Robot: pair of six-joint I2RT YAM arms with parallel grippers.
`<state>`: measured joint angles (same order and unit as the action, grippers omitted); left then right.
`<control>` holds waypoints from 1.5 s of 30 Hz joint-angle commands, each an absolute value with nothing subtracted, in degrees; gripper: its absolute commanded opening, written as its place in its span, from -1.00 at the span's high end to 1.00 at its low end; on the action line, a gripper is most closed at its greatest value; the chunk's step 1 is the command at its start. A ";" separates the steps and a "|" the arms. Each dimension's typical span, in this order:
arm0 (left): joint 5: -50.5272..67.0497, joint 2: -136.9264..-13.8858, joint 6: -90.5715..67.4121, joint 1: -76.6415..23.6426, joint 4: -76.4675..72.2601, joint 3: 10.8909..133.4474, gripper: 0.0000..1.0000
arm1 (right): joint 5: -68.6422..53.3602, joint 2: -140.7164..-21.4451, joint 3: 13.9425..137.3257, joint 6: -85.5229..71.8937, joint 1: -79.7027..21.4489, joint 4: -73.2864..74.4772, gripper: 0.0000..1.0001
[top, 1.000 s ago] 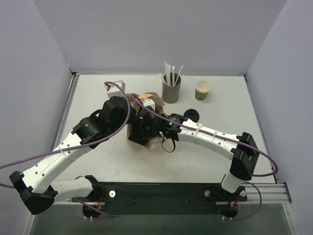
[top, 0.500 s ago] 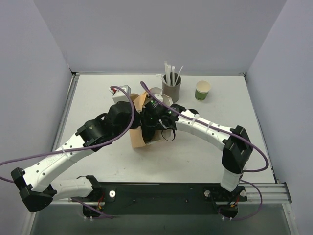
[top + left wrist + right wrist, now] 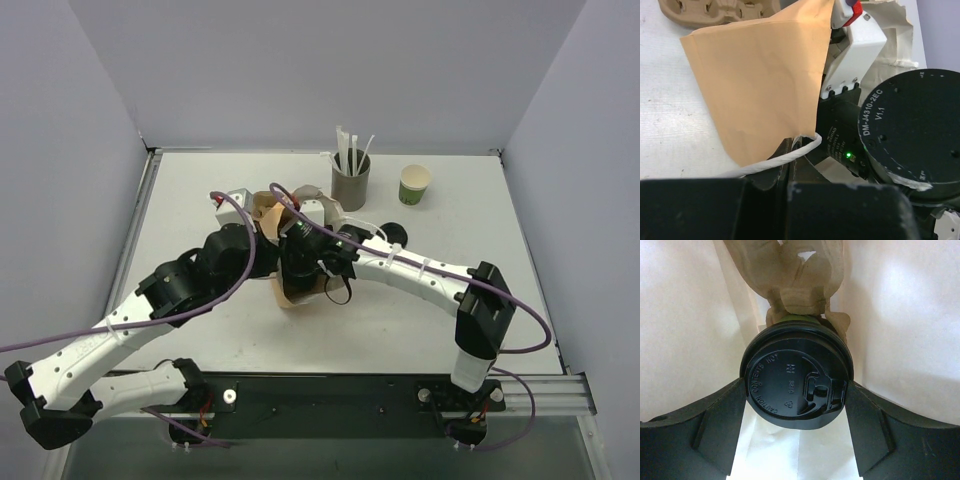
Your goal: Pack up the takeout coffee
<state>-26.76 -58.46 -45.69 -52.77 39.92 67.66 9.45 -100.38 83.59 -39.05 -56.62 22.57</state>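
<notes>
Inside the paper bag [image 3: 755, 85], right jaws grip the takeout coffee [image 3: 797, 377]; left jaws pinch its handle [image 3: 790, 156].

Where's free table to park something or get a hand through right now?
Free: far-left table, left of the bag; right side between the open cup and right arm; near strip in front of the bag. Crowded: centre, left arm and right arm at the bag, right tool on the coffee inside; straw holder beside the cup.
</notes>
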 commanded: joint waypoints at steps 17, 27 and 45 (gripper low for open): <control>-17.84 -49.49 -53.00 -53.17 30.06 57.66 0.23 | 36.39 -102.22 90.27 -16.17 -60.82 40.17 0.02; -24.16 -41.14 -51.86 -52.03 38.39 61.34 0.21 | 31.82 -100.02 82.89 -13.27 -62.31 34.81 0.03; -15.94 -52.54 -29.37 -39.84 46.23 74.79 0.08 | 26.11 -86.68 61.18 -4.92 -63.98 18.90 0.03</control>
<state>-29.58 -48.18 -39.70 -46.76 48.69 71.72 29.54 -90.00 65.60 -6.37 -63.29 19.53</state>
